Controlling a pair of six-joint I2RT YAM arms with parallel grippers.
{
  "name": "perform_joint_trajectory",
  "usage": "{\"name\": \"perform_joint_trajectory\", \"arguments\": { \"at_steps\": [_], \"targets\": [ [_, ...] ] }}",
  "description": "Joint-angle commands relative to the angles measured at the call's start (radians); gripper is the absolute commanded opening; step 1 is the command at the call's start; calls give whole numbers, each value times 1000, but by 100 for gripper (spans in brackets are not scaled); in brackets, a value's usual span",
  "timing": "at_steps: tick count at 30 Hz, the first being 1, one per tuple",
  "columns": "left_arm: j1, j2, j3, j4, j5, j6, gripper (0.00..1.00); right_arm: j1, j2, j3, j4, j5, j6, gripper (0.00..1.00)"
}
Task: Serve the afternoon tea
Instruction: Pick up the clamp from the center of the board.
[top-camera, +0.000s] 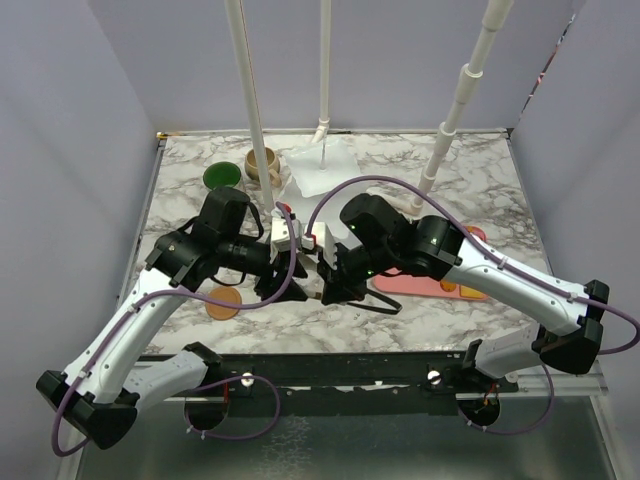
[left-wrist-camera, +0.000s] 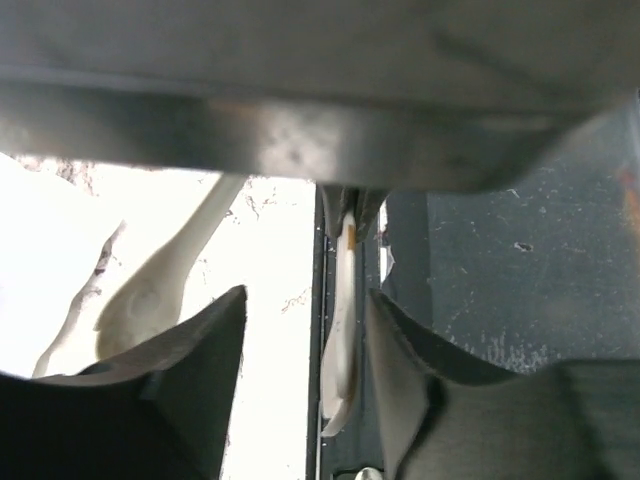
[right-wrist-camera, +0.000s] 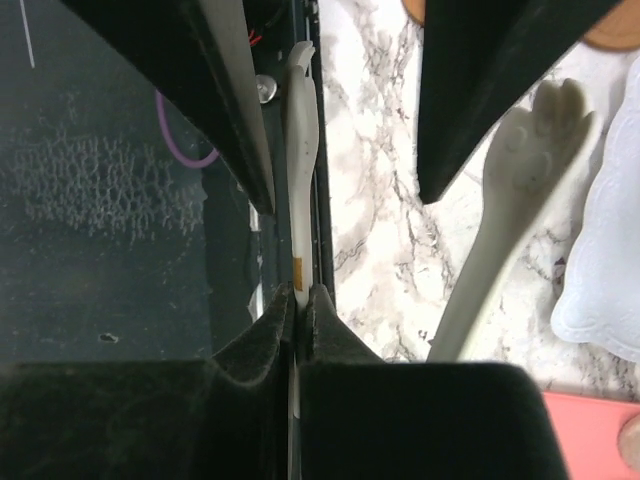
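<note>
Both grippers meet above the table's front edge. My right gripper (right-wrist-camera: 301, 295) is shut on a thin white spoon-like piece (right-wrist-camera: 299, 170), seen edge-on with a small orange mark. The piece's far end (left-wrist-camera: 343, 330) hangs between the fingers (left-wrist-camera: 420, 390) of my left gripper (left-wrist-camera: 305, 310). That gripper is open, with a gap still on the left side. A second white spoon (right-wrist-camera: 520, 180) with a paw-shaped end lies on the marble. The green-lined mug (top-camera: 222, 177) and beige mug (top-camera: 263, 165) stand at the back left. A white wavy plate (top-camera: 325, 165) lies at the back.
A pink tray (top-camera: 440, 282) with small pastries sits under the right arm. One brown coaster (top-camera: 224, 301) lies at the front left. Three white poles (top-camera: 250, 100) rise from the back of the table. Grey walls close in both sides.
</note>
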Motion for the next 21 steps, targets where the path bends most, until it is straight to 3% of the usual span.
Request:
{"name": "perform_joint_trajectory", "arguments": {
  "at_steps": [1, 3, 9, 15, 16, 17, 18, 19, 21],
  "targets": [
    [-25, -6, 21, -64, -69, 83, 58, 9, 19, 83, -63, -53, -33, 0],
    [-30, -7, 25, -72, -91, 104, 54, 9, 26, 91, -72, -53, -38, 1],
    [-44, -9, 18, -74, -144, 138, 30, 8, 31, 104, -65, -68, -41, 0],
    [-52, -27, 2, -74, -141, 144, 29, 9, 31, 116, -50, -70, -44, 1],
    [-53, -29, 2, -74, -140, 146, 22, 9, 27, 116, -43, -72, -44, 1],
    [-53, -30, 2, -74, -138, 147, 9, 9, 22, 117, -36, -69, -43, 1],
    [-53, -28, 6, -71, -137, 143, 0, 9, 16, 114, -25, -68, -44, 2],
    [-53, -26, 11, -70, -135, 137, 0, 9, 8, 109, -12, -67, -42, 8],
    [-53, -27, 21, -63, -119, 120, 0, 9, -18, 91, 28, -54, -28, 29]
  ]
}}
